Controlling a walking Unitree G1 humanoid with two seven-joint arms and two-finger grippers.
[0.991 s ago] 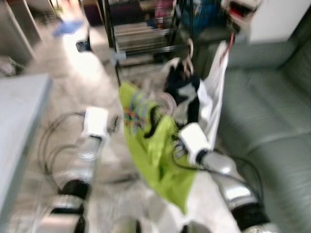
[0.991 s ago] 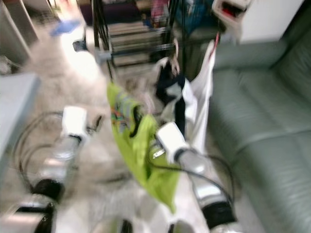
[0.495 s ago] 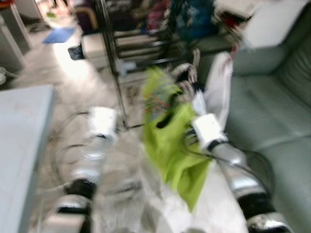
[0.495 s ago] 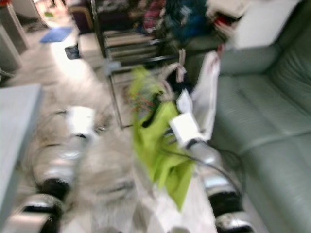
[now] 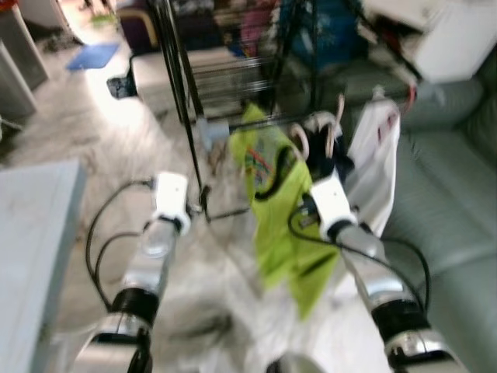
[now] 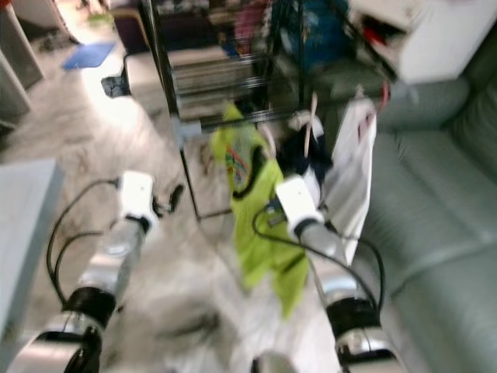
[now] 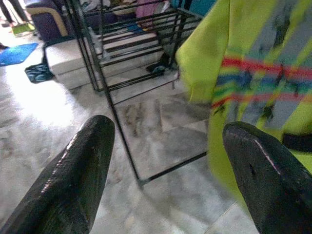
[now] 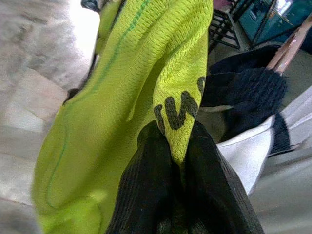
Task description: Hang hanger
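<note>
My right gripper (image 8: 178, 146) is shut on a fold of a lime-green shirt (image 5: 279, 202) with coloured stripes. It holds the shirt up beside the black clothes rack (image 5: 182, 101). Pale hanger hooks (image 5: 335, 124) stick up just behind the shirt, over a dark garment (image 5: 334, 159) and a white one (image 5: 380, 163). I cannot make out a hanger inside the green shirt. My left gripper (image 7: 165, 126) is open and holds nothing. It sits low to the left of the shirt, pointing at the rack's lower bars (image 7: 146, 97).
A grey-green sofa (image 5: 458, 202) runs along the right. A grey table (image 5: 31, 233) stands at the left. Shelves with clothes and a blue box (image 5: 318, 31) lie behind the rack. A blue mat (image 5: 93, 56) lies on the marble floor far left.
The whole view has shifted and the rack is now nearer. The green shirt in my right gripper now hangs higher, close against the rack's bars.
</note>
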